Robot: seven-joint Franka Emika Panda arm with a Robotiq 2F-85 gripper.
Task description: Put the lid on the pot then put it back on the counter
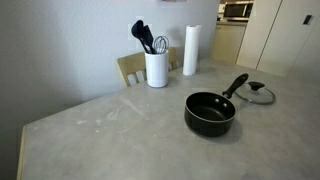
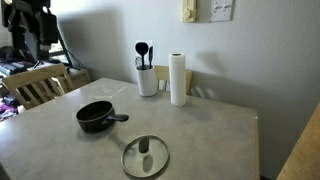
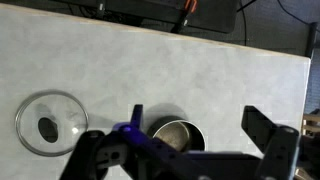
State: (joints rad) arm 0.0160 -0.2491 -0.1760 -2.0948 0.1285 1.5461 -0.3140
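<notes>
I have the counter [image 1: 90, 135] filling both exterior views, grey and mottled. At its far edge stand a white paper towel roll [image 1: 191, 50] and a white utensil holder [image 1: 156, 68]. The pot [image 1: 210, 112] sits uncovered on the counter, and the lid [image 1: 258, 93] lies flat near the handle (apart from the pot's bowl, as far as I can tell). In my wrist view the gripper [image 3: 183, 146] hangs over the pot, fingers [image 3: 268, 138] spread wide and holding nothing, with the lid off to one side.
</notes>
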